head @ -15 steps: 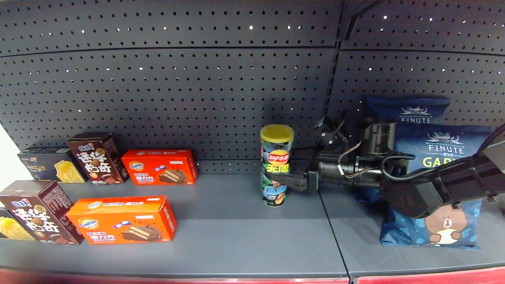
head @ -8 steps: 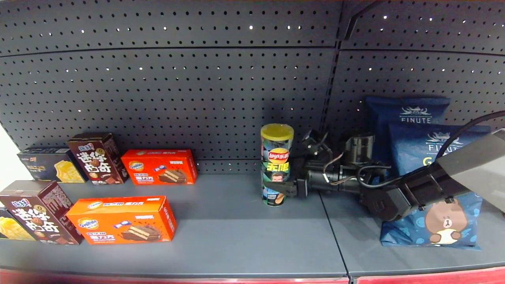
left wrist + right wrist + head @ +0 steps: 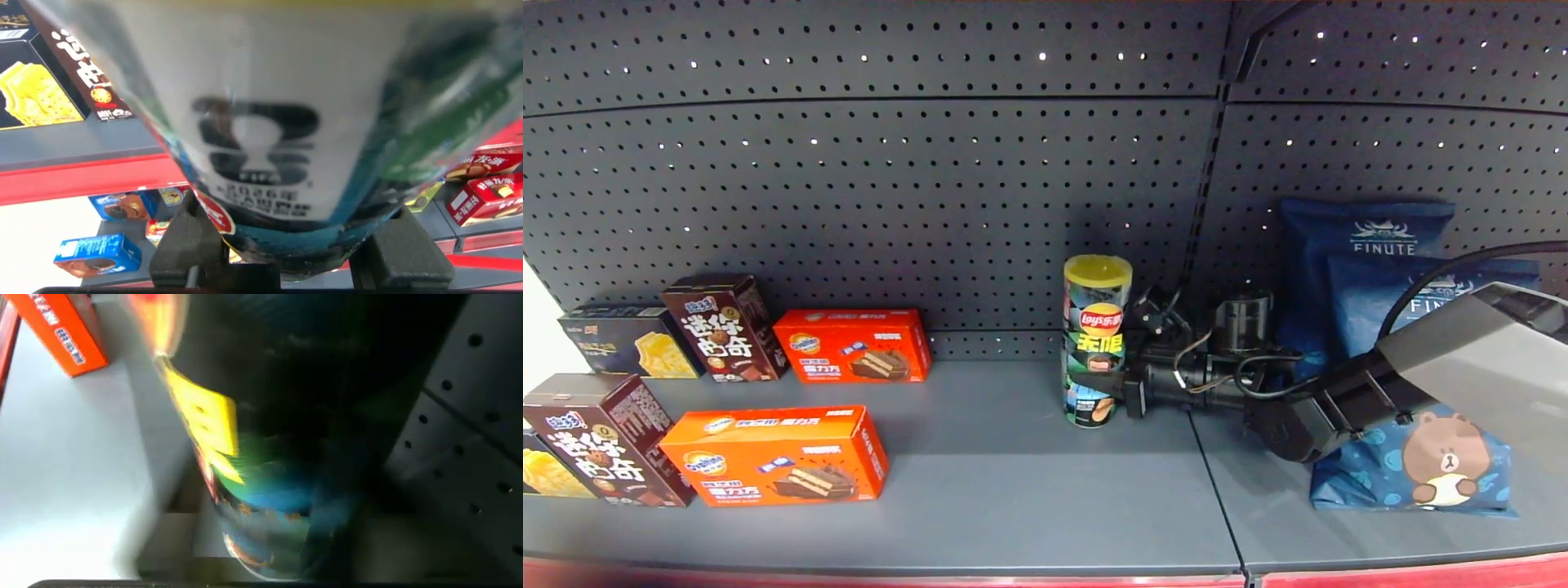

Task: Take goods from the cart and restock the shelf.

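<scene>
Right gripper (image 3: 1094,381) sits against the lower half of the can (image 3: 1097,343), and from my feeds I can't tell whether it is clamped on it or apart. Its arm (image 3: 1339,400) comes in from the right, stretched low and nearly level over the shelf (image 3: 1013,490). It crosses in front of the bags, with the wrist pointing left at the can. Left gripper (image 3: 294,249) is clamped on a second can (image 3: 270,122), a dark finger (image 3: 189,249) pressed to each side of it. On the shelf I count two blue bags at the right, the back bag (image 3: 1364,233) leaning on the pegboard (image 3: 890,204) and the front bag (image 3: 1445,482) propped against it. Next come two orange boxes on the left, one by the pegboard (image 3: 854,345) and one nearer the front edge (image 3: 772,456). Beside them are two brown boxes (image 3: 727,327), again one behind the other, and two dark boxes (image 3: 629,341) printed with yellow farthest left. One can stands upright on the shelf, near the pegboard, between the orange boxes and the bags. That makes two cans with the one in my left gripper.
</scene>
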Controlling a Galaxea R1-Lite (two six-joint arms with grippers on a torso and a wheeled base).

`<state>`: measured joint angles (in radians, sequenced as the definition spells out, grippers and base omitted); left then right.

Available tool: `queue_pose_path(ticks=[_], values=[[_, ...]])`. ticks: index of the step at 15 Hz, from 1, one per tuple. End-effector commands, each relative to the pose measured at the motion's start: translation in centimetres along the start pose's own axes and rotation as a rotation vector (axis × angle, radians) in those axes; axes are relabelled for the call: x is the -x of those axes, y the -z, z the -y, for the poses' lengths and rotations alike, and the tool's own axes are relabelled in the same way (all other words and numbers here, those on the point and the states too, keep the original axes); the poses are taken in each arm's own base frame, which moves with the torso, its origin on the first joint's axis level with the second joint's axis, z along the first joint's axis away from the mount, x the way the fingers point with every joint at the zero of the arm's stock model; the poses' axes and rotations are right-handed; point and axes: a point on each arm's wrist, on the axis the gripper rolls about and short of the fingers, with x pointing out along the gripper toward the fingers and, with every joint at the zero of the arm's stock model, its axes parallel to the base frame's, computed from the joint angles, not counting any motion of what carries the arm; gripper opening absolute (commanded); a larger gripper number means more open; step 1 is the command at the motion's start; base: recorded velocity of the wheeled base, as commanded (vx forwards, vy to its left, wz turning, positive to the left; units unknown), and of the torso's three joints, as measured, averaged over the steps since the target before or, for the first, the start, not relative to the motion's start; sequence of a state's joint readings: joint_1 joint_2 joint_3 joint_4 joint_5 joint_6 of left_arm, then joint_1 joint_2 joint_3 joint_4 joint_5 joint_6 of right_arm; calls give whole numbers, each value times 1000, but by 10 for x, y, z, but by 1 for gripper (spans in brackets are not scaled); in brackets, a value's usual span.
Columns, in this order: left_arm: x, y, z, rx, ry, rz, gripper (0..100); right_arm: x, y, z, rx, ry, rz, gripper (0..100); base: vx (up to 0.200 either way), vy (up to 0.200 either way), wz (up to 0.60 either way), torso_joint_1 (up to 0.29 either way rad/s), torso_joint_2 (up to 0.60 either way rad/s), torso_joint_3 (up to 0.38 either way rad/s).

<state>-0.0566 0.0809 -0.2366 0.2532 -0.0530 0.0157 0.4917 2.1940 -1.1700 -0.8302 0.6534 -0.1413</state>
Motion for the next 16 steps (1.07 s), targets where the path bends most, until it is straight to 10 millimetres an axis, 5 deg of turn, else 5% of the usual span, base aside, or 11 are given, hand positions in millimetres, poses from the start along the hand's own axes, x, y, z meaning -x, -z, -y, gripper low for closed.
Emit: queue_pose_path(ticks=[1, 7, 11, 16], values=[[0, 0, 0, -1, 1, -2, 0, 1, -4, -2, 3, -3, 5, 0, 0, 0, 0, 0, 0, 0], [-1, 2, 0, -1, 1, -5, 0, 45, -35, -35, 17, 37, 15, 0, 0, 0, 0, 0, 0, 0], [-1, 0, 0, -2, 1, 13, 0, 89, -39, -69, 11, 62, -6, 0, 0, 0, 0, 0, 0, 0], [-1, -1, 0, -2, 1, 19, 0, 107, -36, -107, 37, 45, 29, 0, 0, 0, 0, 0, 0, 0]])
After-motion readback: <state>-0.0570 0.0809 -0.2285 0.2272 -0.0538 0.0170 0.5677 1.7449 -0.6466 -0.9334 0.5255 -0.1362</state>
